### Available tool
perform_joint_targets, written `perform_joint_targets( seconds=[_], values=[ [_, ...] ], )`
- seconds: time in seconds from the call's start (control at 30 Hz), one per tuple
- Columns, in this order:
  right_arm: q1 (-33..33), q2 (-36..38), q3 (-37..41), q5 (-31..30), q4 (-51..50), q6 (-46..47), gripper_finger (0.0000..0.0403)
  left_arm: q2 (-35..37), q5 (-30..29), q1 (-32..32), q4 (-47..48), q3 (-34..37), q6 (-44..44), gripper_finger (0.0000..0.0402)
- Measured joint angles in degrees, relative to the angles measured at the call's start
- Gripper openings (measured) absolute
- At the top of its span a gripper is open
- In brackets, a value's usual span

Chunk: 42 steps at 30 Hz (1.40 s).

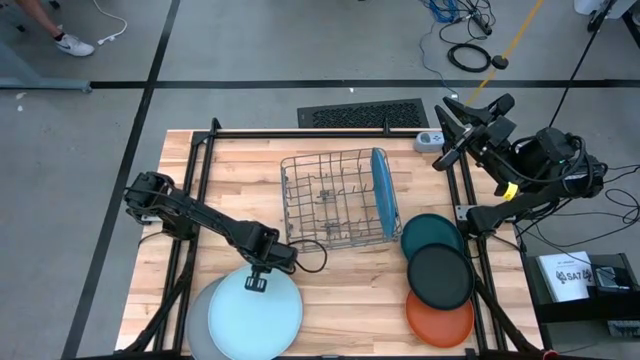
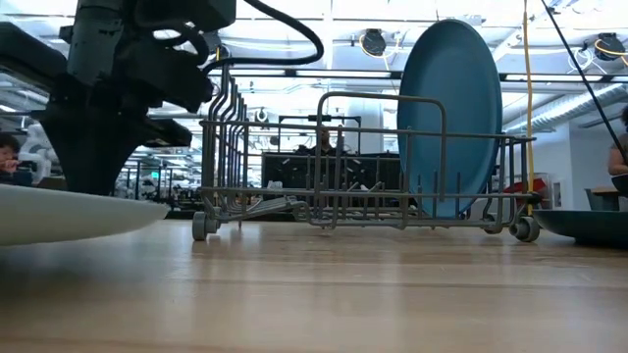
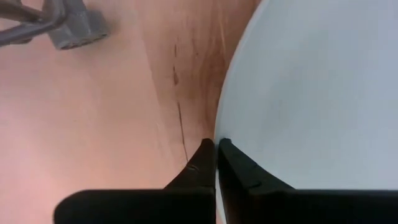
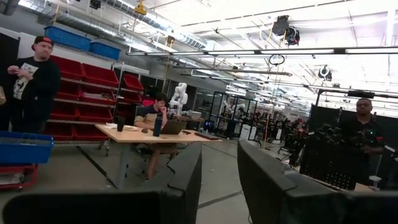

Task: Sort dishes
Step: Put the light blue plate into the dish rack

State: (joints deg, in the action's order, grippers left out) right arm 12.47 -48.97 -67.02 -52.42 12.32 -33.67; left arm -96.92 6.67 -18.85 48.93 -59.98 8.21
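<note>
Wooden table [image 1: 350,290], wire rack [image 1: 330,200] holding medium blue plate [image 1: 380,200], left gripper [image 3: 216,149] pinching pale blue plate [image 1: 255,315] rim

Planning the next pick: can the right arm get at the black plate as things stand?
Probably yes. The black plate lies flat and uncovered on the table's right side, between the dark teal plate and orange plate. The right gripper is raised, open, holding nothing.

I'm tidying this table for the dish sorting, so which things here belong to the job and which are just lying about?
Part of the job:
medium blue plate standing in the rack
pale blue plate, its rim pinched by the left hand
grey plate beneath it
dark teal plate
black plate
orange plate
wire dish rack

Just there:
right hand, parked
</note>
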Motion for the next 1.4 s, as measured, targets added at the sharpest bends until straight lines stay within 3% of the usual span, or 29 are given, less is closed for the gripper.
perform_joint_targets(
  seconds=[0.43, 0.9, 1.4],
  values=[
    [0.0, 0.0, 0.0, 0.0, 0.0, 0.0, 0.0098, -0.1, -5.5, 0.0, 12.7, -10.9, -2.6, 0.0000],
    [0.0, 0.0, 0.0, 0.0, -0.3, -0.2, 0.0098, -0.1, -14.8, -2.7, 32.0, -34.1, -3.0, 0.0000],
    [0.0, 0.0, 0.0, 0.0, -0.4, 0.0, 0.0098, -0.1, -27.1, -7.6, 37.4, -52.4, -4.3, 0.0000]
  ],
)
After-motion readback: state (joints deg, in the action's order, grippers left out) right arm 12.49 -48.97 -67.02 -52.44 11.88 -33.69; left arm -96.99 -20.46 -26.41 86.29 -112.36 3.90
